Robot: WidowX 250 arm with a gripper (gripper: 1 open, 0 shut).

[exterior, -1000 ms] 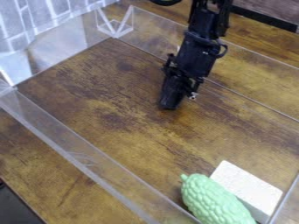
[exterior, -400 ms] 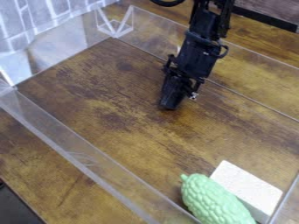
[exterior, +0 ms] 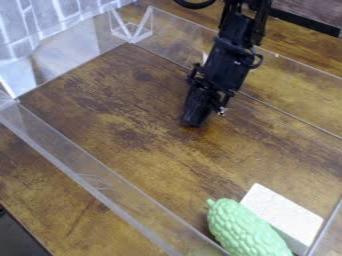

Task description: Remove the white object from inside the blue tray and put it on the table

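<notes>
My black gripper (exterior: 197,117) points down at the middle of the dark brown wood-grain table (exterior: 120,110), its tip close to the surface. The jaws are shut, and I see nothing between them. A flat white object (exterior: 282,212) lies on the table at the near right, well away from the gripper. No blue tray is in view.
A bumpy green object (exterior: 245,232) lies beside the white one, against the near clear acrylic wall (exterior: 94,175). More acrylic walls run along the far and left sides of the table. A tiled grey surface (exterior: 40,25) shows at the upper left.
</notes>
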